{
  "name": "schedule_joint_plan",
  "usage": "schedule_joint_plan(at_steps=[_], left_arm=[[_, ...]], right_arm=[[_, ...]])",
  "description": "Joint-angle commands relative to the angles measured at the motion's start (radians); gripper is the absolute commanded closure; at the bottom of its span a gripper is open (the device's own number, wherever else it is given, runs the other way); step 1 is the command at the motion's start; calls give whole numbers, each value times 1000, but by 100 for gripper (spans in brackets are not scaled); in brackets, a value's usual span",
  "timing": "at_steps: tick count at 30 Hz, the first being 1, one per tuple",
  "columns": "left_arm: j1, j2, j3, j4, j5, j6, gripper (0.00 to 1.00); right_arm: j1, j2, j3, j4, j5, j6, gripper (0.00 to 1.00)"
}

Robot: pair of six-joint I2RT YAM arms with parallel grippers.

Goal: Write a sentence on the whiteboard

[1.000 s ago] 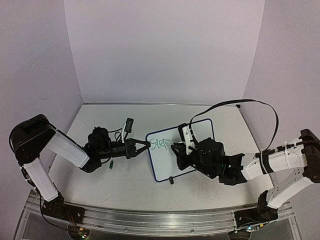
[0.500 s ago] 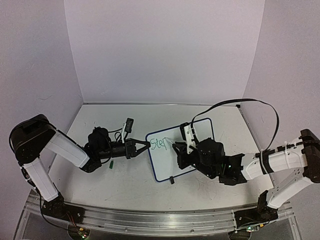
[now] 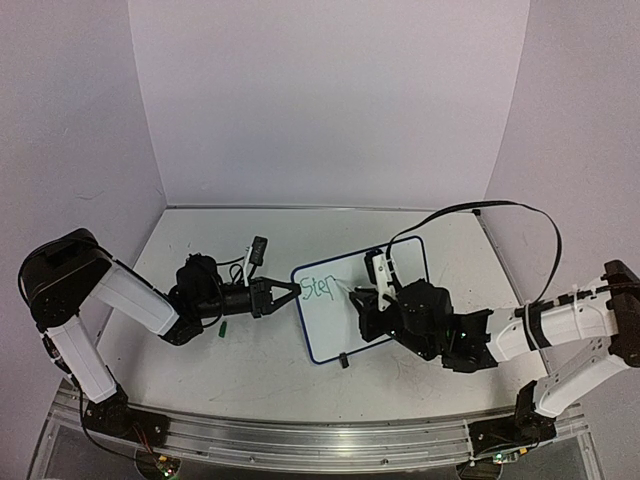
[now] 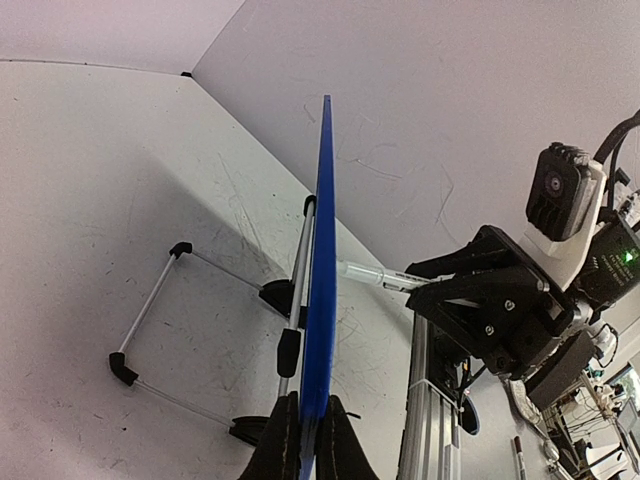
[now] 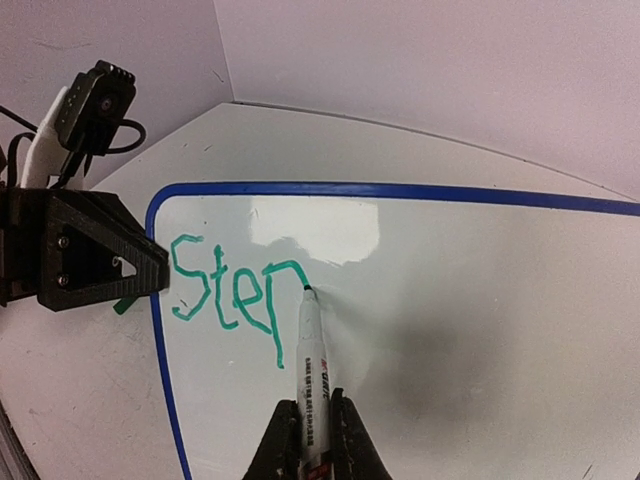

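Note:
The whiteboard (image 3: 335,330) stands tilted at mid-table on its wire stand. My left gripper (image 3: 291,292) is shut on its left blue rim; the left wrist view shows the board edge-on (image 4: 322,230) between the closed fingers (image 4: 308,420). My right gripper (image 3: 364,303) is shut on a white green-tipped marker (image 5: 312,370), and its fingers (image 5: 312,425) clamp the barrel. The marker tip touches the board partway round the unfinished bowl of the "p". The sentence (image 5: 235,295) reads "Ste" and an unfinished "p" in green at the board's upper left (image 3: 320,288).
A small green marker cap (image 3: 224,327) lies on the table by the left arm. The board's black feet (image 4: 122,368) and wire legs (image 4: 155,290) rest behind it. White walls close in the back and both sides. The right arm's cable (image 3: 500,205) loops above.
The marker tip has moved a little to the right on the board, and the top of the bowl of the "p" has been drawn. The left gripper has held still.

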Motion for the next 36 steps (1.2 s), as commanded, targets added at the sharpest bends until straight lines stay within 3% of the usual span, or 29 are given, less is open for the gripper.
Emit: schedule_joint_plan(at_steps=[1,20,27,32,36], left_arm=[[-7,-33,19,-6,57,-33,100],[-7,-39,18,-13,58,-29,100],[-6,-46,17,-22,41,-32,100],[-7,-74,18,-48,25,-35,92],[-6,-119,-3,-93,-15,-30,68]], right_arm=[[-2,-13,-16,-29,-7,13,100],[20,19,13,-6,-46,-3,100],[20,-206,-35,20,-16,-50,100],[-9,-312,-57,-9,47,-132,100],[-37,-299,-38,-8,24,-178,100]])
